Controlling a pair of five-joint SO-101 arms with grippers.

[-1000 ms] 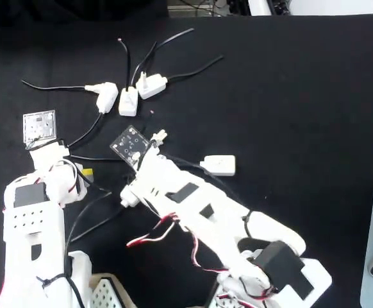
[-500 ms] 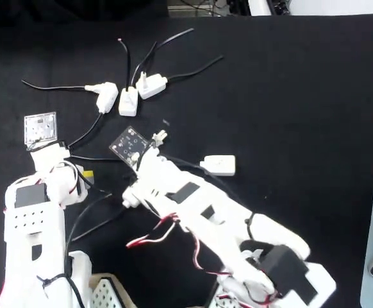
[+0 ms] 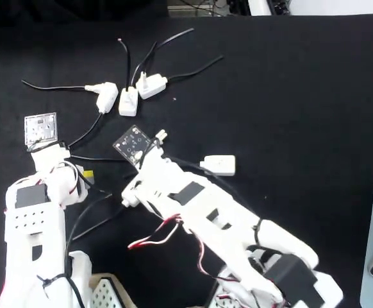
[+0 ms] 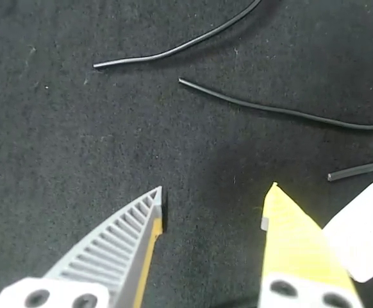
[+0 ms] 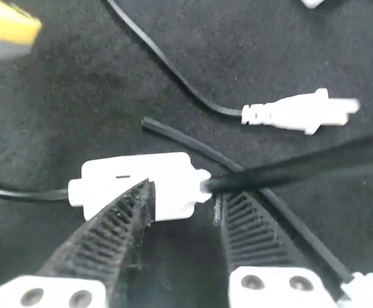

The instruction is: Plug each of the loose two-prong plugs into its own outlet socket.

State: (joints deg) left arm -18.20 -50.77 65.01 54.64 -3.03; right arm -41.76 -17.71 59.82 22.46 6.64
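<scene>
Looks like I'm on the grab step: right gripper, by the outlet socket, has fingers narrowly apart over its white block; left gripper gapes wide; next needs a square pinch.

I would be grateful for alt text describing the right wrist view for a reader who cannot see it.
The right gripper, open, hangs over a white socket block on black cloth, a black cable crossing close by. A loose white two-prong plug lies farther off.
</scene>
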